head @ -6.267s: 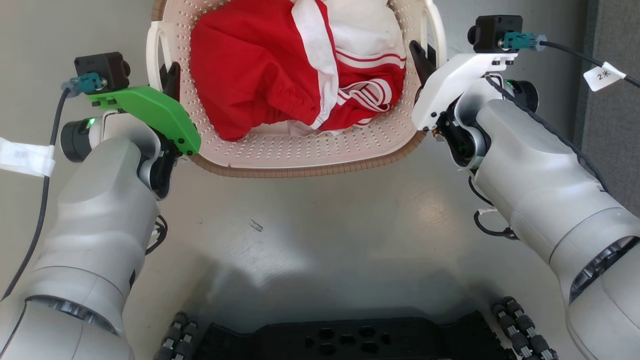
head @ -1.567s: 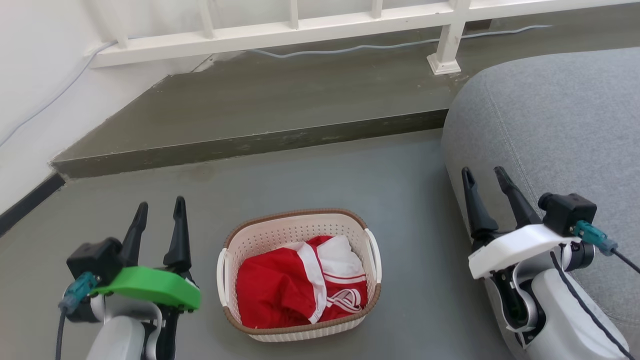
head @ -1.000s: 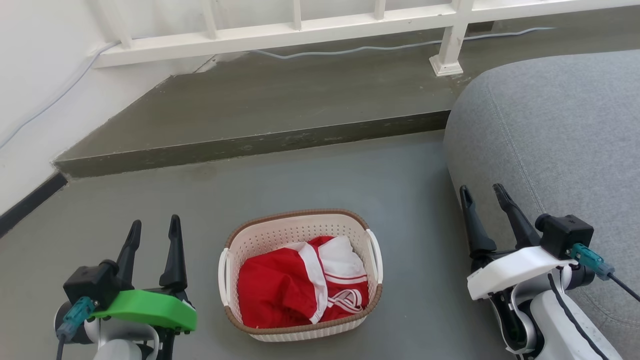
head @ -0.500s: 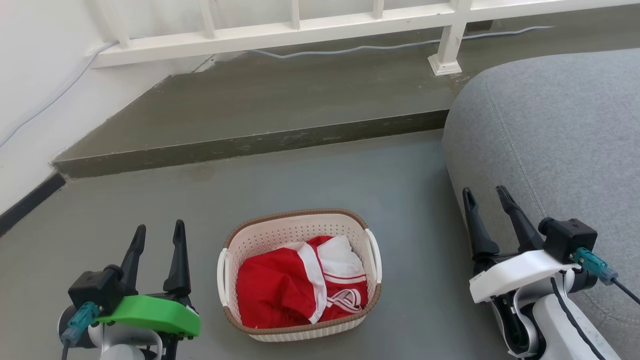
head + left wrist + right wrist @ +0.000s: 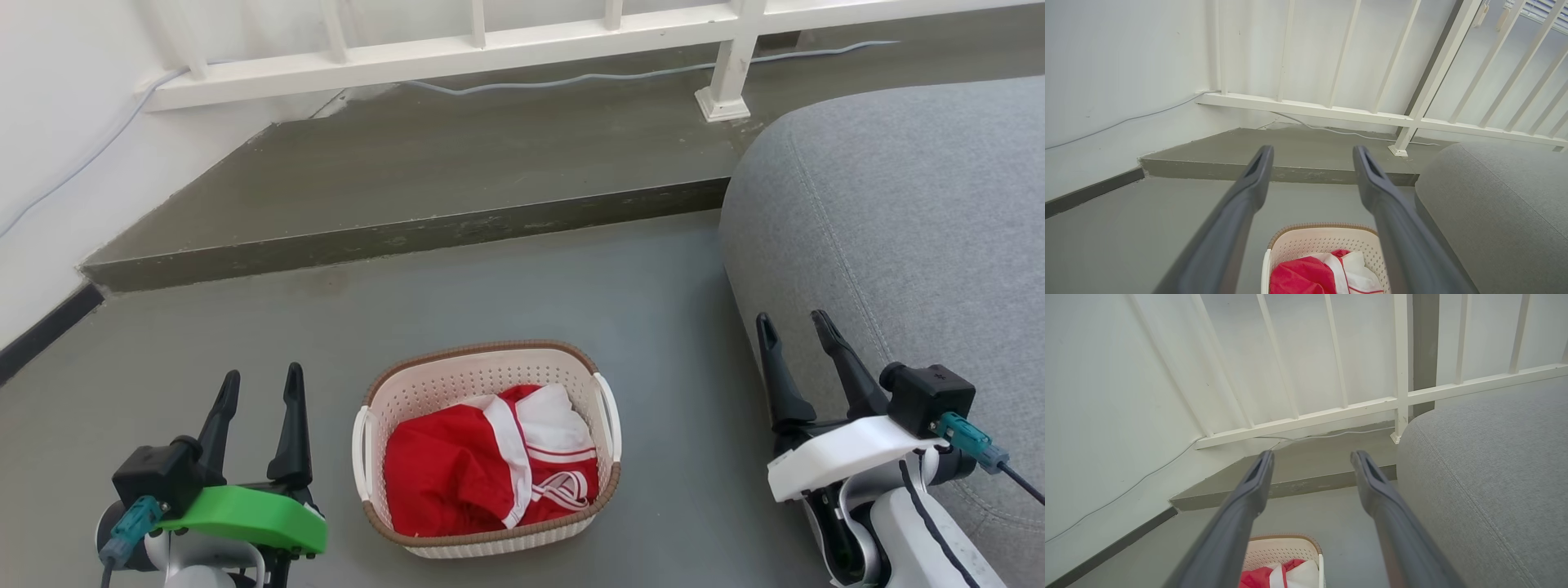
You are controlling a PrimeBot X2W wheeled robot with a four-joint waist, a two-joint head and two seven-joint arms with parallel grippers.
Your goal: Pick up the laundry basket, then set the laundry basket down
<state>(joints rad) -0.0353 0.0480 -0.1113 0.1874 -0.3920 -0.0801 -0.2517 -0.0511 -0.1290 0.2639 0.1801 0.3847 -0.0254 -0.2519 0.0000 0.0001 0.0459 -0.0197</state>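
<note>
Head view: left gripper (image 5: pixel 261 374) and right gripper (image 5: pixel 791 318), jaws parted, holding nothing, well apart from small cream perforated plastic laundry basket (image 5: pixel 482 349) between them. Basket holds red-white clothes (image 5: pixel 449 474) and sits on grey floor (image 5: pixel 522 286). Grey fabric sofa (image 5: pixel 898 229) at right, white railing (image 5: pixel 490 49) behind.

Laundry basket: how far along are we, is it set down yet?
Looks done: the laundry basket rests on the grey floor, holding red and white clothes. In hand: nothing; the left gripper and right gripper are open and clear of its handles, which they flanked seconds ago. Left: apparently nothing.
</note>
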